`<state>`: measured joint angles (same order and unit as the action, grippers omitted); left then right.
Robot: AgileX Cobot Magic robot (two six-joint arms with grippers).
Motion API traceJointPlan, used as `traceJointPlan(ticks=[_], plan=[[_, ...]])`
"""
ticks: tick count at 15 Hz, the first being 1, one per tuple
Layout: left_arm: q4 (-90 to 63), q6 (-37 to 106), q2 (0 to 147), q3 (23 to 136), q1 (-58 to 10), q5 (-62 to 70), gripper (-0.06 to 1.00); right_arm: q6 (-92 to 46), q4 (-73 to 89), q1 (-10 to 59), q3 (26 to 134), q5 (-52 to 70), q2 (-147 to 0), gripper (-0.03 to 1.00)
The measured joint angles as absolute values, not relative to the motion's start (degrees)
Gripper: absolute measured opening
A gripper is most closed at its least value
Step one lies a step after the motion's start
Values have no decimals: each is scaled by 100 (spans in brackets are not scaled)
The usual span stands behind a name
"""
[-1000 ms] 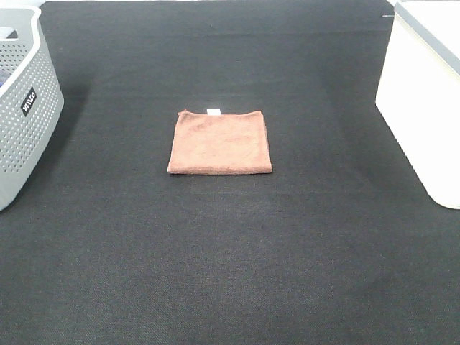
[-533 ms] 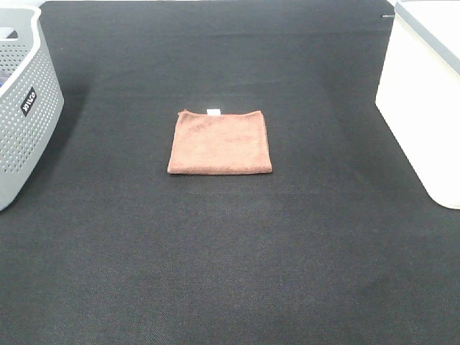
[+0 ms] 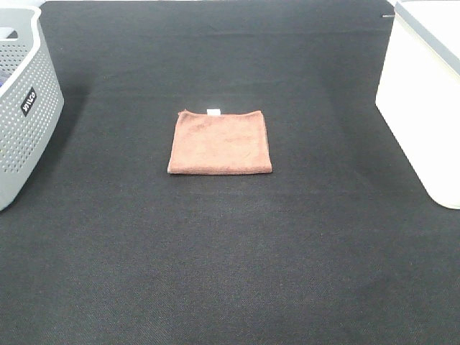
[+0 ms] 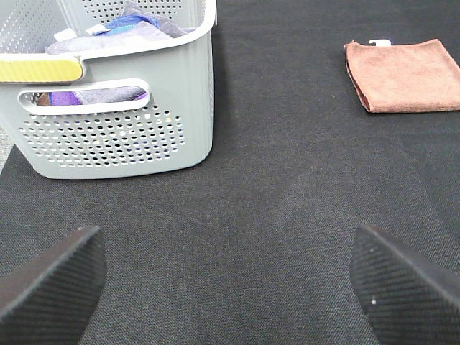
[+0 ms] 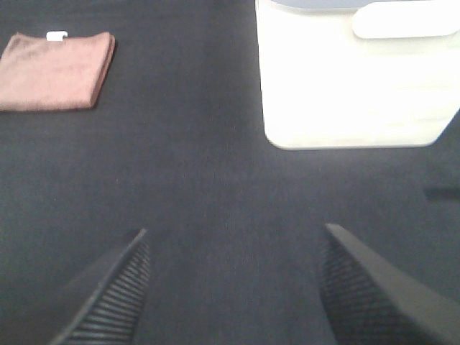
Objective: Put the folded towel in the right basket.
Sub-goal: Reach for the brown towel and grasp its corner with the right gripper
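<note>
Nothing is changing across the recent high views. The folded towel (image 3: 220, 142) is lying exactly where it was, just above the centre of the frame, and no arm is entering that view. By my judgement the task is sitting at its very start, with the approach not yet begun. The towel is showing as a flat, roughly square pad of fuzzy reddish-brown terry, with a small white tag (image 3: 213, 111) sticking out at its upper edge. The right basket (image 3: 424, 108) is standing at the right edge, well apart from the towel, with smooth solid white walls, rounded corners and a thick rim. At the left edge a grey perforated basket (image 3: 21, 122) is wearing a black label (image 3: 27, 101). The tabletop (image 3: 230, 251) is looking like dark, finely woven matting. The left tool (image 4: 226, 280) is gaping wide and the right tool (image 5: 237, 287) is part open, with ribbed black fingers holding nothing.
</note>
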<state>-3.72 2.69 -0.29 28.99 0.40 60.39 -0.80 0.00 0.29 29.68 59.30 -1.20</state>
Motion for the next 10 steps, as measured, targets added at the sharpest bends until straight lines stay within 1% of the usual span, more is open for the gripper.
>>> traceJointPlan(ticks=[3, 5, 8, 10], plan=[[-372, 269, -29, 2899, 40, 6039, 88, -80, 0, 29, 3191, 5036, -985, 63], [-372, 269, -29, 2899, 40, 6039, 88, -92, 0, 29, 3501, 4635, -1960, 63], [-372, 269, -29, 2899, 40, 6039, 88, -327, 0, 29, 4303, 4503, -3793, 63], [-372, 269, -29, 2899, 40, 6039, 88, -350, 46, 29, 4927, 4492, -4738, 63]])
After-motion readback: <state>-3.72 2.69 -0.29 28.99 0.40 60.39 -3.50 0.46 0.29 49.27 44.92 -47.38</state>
